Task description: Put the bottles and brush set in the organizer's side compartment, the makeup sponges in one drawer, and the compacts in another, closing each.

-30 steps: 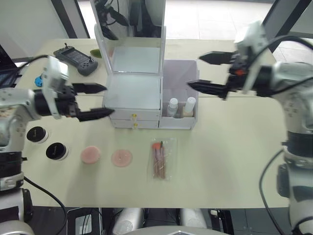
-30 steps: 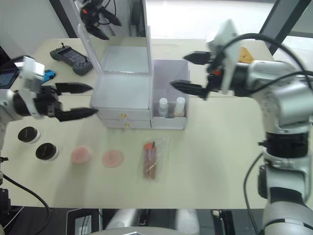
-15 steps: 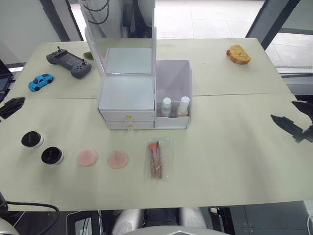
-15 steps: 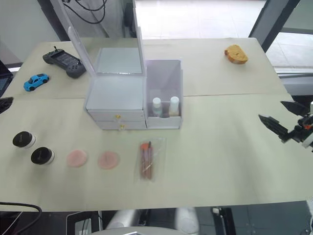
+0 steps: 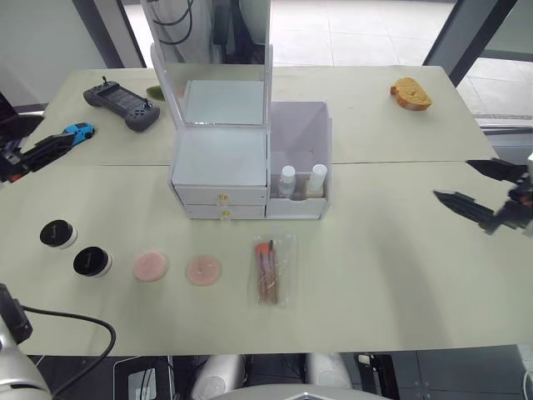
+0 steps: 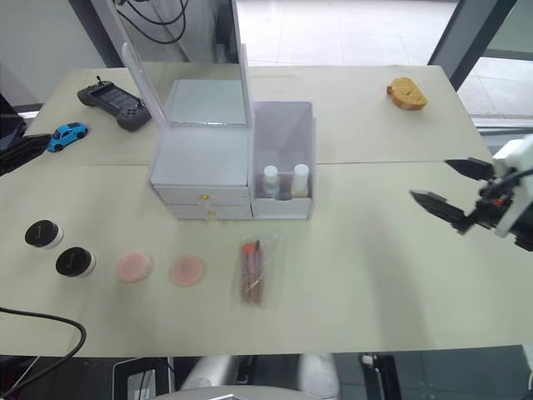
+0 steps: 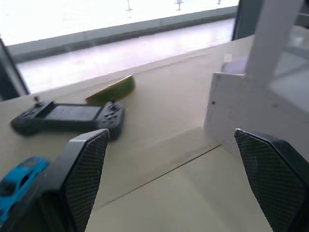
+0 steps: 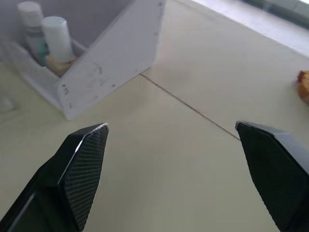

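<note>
Partly cut off, left gripper (image 5: 33, 154), bottles (image 5: 301, 181) half-hidden in side compartment (image 5: 300, 137)

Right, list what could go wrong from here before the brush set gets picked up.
1. The brush set is a flat pouch lying flush on the table; the open right hand may slide over it rather than grip.
2. The bottles already stand in the side compartment, so pushing the pouch in could tip them.
3. The upright mirror lid stands right beside that compartment and could be knocked on the approach.
</note>
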Controlling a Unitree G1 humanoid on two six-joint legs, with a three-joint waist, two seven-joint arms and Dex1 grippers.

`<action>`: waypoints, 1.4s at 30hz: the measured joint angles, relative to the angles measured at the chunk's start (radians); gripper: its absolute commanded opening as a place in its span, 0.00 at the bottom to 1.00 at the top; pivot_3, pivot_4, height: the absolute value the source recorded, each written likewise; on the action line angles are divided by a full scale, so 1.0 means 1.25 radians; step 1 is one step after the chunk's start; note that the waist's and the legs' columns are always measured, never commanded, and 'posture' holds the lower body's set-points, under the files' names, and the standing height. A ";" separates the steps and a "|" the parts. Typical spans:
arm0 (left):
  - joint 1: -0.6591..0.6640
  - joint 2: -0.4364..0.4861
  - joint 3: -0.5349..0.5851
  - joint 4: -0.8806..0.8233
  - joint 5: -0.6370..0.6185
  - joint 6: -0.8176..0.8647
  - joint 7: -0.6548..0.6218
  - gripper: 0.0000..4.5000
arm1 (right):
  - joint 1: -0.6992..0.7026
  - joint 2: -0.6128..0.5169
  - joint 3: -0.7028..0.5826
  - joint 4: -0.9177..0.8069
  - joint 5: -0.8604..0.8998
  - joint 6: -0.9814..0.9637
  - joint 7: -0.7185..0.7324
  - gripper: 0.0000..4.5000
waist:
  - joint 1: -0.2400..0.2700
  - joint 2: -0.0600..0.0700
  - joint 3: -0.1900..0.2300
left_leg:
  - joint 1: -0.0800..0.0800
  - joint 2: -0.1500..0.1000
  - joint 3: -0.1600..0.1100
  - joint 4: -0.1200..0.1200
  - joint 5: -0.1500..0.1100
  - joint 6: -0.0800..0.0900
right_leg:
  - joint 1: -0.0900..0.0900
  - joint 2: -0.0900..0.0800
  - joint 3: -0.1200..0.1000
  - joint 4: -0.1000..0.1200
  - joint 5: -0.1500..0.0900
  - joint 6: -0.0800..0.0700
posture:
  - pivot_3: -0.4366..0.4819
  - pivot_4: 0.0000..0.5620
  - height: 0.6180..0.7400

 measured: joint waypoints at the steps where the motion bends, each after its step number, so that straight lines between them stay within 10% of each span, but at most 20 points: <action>1: 0.001 -0.006 -0.022 -0.075 -0.019 0.054 -0.015 1.00 | -0.029 -0.004 0.020 -0.046 0.042 0.047 -0.011 1.00 | -0.001 0.000 0.000 | -0.001 0.001 -0.001 0.001 0.000 0.000 | 0.000 0.000 0.000 0.000 0.000 0.000 | 0.48 0.27 0.95; 8: 0.075 -0.010 -0.092 -0.549 -0.184 0.378 -0.054 0.86 | -0.154 -0.009 0.102 -0.261 0.264 0.253 -0.113 1.00 | -0.003 0.000 0.000 | -0.001 0.001 -0.002 0.000 0.000 0.000 | 0.001 0.000 0.000 -0.003 0.000 0.000 | 0.48 0.27 0.95; 20: 0.230 -0.117 -0.292 -1.033 -0.330 0.576 0.076 0.02 | -0.121 0.057 0.294 -0.240 0.804 0.469 -0.577 1.00 | 0.021 0.000 0.000 | 0.005 0.000 0.001 -0.002 0.000 0.000 | 0.005 0.000 0.001 -0.009 0.001 0.000 | 0.48 0.27 0.95; 28: 0.377 -0.182 -0.330 -1.077 -0.307 0.660 0.291 0.01 | -0.053 0.050 0.419 -0.204 1.008 0.385 -0.852 1.00 | 0.023 0.000 0.000 | 0.009 0.000 0.004 -0.004 0.000 0.000 | 0.006 0.002 0.000 -0.009 0.001 0.000 | 0.48 0.27 0.95; 42: 0.332 -0.428 -0.237 -0.922 -0.505 1.132 0.655 0.01 | -0.008 0.199 0.517 -0.069 1.092 0.272 -1.028 1.00 | 0.022 -0.001 0.000 | 0.010 0.001 0.005 -0.005 0.000 0.000 | 0.006 0.006 0.002 -0.008 0.001 0.001 | 0.48 0.27 0.95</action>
